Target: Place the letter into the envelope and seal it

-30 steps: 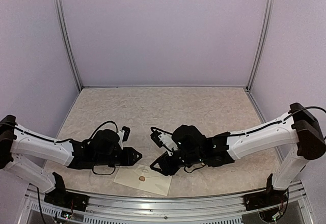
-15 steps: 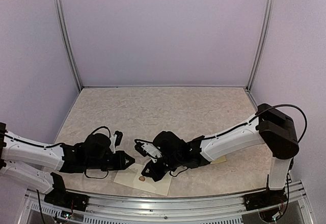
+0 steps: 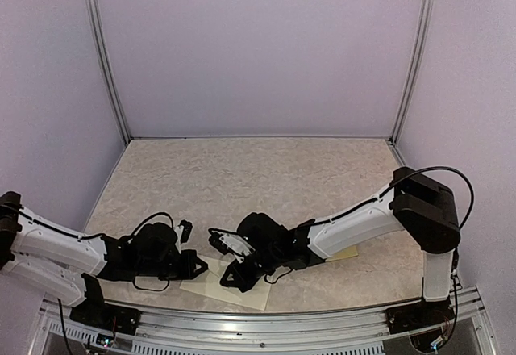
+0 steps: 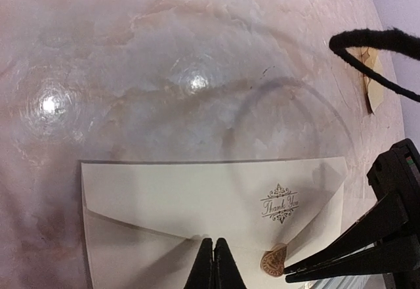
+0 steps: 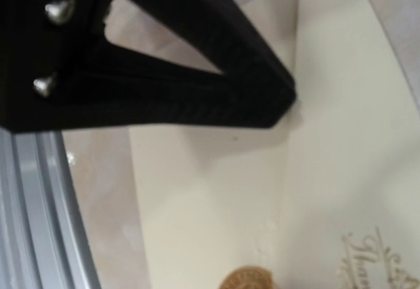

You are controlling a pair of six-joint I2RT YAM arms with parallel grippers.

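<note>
1. On the flap (image 4: pixel 197 200) of the envelope (image 4: pixel 131 256), script (image 4: pixel 280 204) reads "Thank You"; the envelope lies flat on the counter (image 4: pixel 197 39).
2. Pressed together, the left end effector (image 4: pixel 214 263) touches the flap edge.
3. Beside the flap's seal (image 4: pixel 273 261), the right end effector (image 4: pixel 289 275) rests; closed.

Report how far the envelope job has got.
Done: the envelope flap lies folded down with a brown sticker at its tip. In hand: the left end effector and right end effector, both closed, tips at the flap. Left: probably pressing the sticker firm, then withdrawing.
</note>
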